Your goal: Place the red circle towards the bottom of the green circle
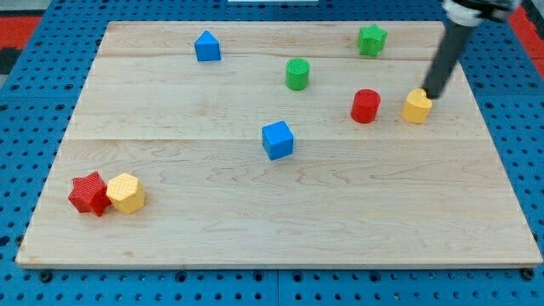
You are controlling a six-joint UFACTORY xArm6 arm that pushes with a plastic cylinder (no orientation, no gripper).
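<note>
Trouble sits by my tip [433, 94]: it touches the yellow block [416, 107], just right of the red circle [365, 105]. No fingers exist, only a rod. Pushing left now likely shoves yellow into red, skewing it from below the green circle [297, 74].

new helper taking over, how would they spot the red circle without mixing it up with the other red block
Look at the wooden board, in its upper half towards the view's right. The red circle stands there, between the green circle up to its left and a yellow block at its right, where my tip rests. It is a round cylinder; the red star is at the bottom left.
</note>
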